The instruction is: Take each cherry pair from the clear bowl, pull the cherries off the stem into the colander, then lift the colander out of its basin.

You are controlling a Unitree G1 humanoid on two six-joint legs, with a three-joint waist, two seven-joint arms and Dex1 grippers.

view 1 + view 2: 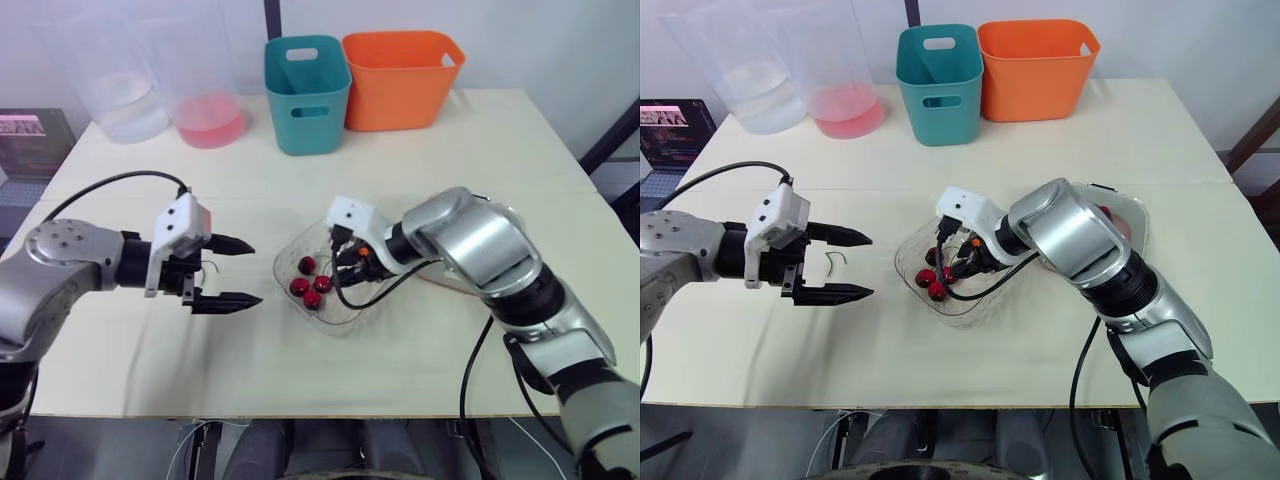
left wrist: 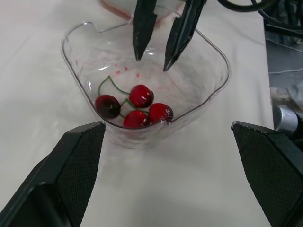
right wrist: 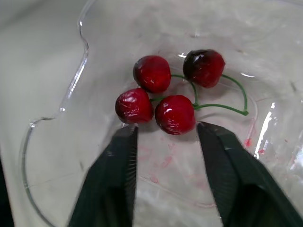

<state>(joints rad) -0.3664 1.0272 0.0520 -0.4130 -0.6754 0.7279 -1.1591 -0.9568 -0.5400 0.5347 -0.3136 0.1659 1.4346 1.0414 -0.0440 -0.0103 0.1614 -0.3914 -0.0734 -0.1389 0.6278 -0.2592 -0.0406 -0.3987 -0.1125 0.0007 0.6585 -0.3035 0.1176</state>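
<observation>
Cherries [image 3: 175, 114], four of them on two green stems, lie bunched at the bottom of the clear bowl [image 2: 194, 90] in the middle of the worktop [image 1: 480, 150]. My right claw [image 2: 152, 62] is dipped inside the bowl with its two fingers spread, tips just above the fruit and holding nothing. My left claw [image 1: 254, 272] hangs spread and empty over the worktop just beside the bowl. A bare stem [image 1: 833, 262] lies on the worktop near it. The colander [image 1: 1124, 224] sits behind my right arm, mostly hidden.

I judge this to be the picking step: reaching for the next pair. Next I should lower the right claw and pinch one cherry or a stem. The fruit is touching, so I must take one pair without dragging the other along. Then I lift it clear so my left claw can grip the other end for the pull.
</observation>
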